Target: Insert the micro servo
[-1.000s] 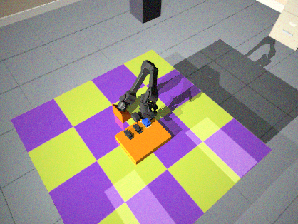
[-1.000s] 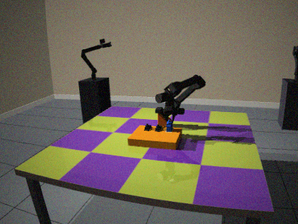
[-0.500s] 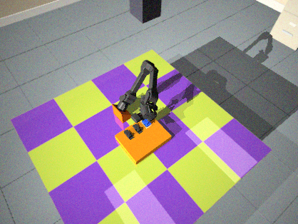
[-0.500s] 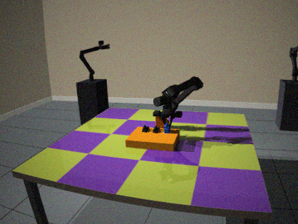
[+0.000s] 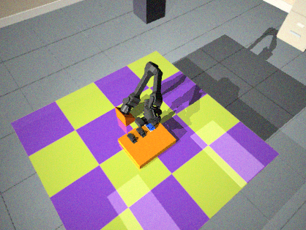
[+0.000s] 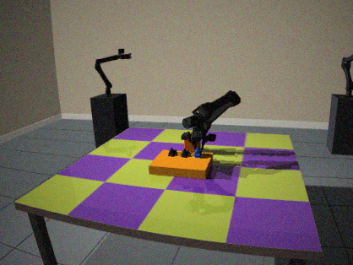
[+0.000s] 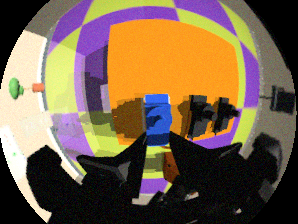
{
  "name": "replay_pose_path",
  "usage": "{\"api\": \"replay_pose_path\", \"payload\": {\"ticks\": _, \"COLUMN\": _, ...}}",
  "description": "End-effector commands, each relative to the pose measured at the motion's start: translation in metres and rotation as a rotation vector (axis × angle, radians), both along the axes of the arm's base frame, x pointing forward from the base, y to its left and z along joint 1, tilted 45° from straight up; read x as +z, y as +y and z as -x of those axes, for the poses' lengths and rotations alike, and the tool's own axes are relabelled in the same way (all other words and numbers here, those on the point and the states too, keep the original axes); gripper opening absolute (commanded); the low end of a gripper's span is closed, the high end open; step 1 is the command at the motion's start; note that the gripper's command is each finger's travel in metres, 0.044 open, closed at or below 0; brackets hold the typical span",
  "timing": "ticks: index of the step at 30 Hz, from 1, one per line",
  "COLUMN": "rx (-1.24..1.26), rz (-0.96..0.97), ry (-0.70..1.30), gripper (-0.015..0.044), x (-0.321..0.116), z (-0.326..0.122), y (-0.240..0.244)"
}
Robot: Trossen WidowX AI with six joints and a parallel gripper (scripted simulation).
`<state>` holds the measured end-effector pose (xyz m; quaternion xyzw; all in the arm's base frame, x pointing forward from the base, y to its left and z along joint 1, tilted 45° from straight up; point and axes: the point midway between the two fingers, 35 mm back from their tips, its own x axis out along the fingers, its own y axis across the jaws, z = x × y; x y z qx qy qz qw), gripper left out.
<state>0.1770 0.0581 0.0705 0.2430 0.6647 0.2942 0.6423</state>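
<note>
A black robot arm [image 5: 151,71] [image 6: 215,107] [image 7: 45,177] bends over an orange deck [image 5: 148,148] [image 6: 179,162] [image 7: 175,50] on a checkered tabletop [image 5: 51,176] [image 6: 186,211] [image 7: 65,50], its pincer [image 5: 148,124] [image 6: 200,148] [image 7: 157,133] clamped on a blue micro servo [image 5: 150,127] [image 6: 198,153] [image 7: 158,117]. In the exterior view, the deck lies inward from the tabletop's near edge, and the servo is at the end of the deck toward the tabletop's right edge. There it stands in line with 2 dark servos [image 5: 137,135] [image 6: 179,153] [image 7: 210,116], well inside the tabletop's 4 corners. The step in hand appears to be the final seating; whether both ears lie flat cannot be told, and neither pocket nor cable can be made out. Done well, the push goes straight down, slow and light, with the body square to the pocket walls and the shaft upright. If 1 ear rides high, a small lift and realignment beats more force. The cable needs to lie in its notch before the 2 fingers part evenly and rise vertically, so neither drags the servo up.
</note>
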Motion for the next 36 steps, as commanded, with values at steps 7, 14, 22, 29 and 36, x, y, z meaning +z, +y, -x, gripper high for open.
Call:
{"api": "replay_pose_path", "payload": {"ticks": 7, "rx": -0.004, "rz": -0.003, "ry": 0.002, "gripper": 0.0, "x": -0.006, "z": 0.001, "y": 0.006}}
{"api": "replay_pose_path", "payload": {"ticks": 14, "rx": -0.004, "rz": -0.003, "ry": 0.002, "gripper": 0.0, "x": -0.01, "z": 0.001, "y": 0.01}}
{"api": "replay_pose_path", "payload": {"ticks": 22, "rx": -0.004, "rz": -0.003, "ry": 0.002, "gripper": 0.0184, "x": -0.009, "z": 0.001, "y": 0.009}}
{"api": "replay_pose_path", "payload": {"ticks": 29, "rx": -0.004, "rz": -0.002, "ry": 0.003, "gripper": 0.0187, "x": 0.014, "z": 0.001, "y": -0.015}}
{"api": "replay_pose_path", "payload": {"ticks": 36, "rx": -0.012, "rz": -0.004, "ry": 0.001, "gripper": 0.024, "x": 0.016, "z": -0.005, "y": -0.016}}
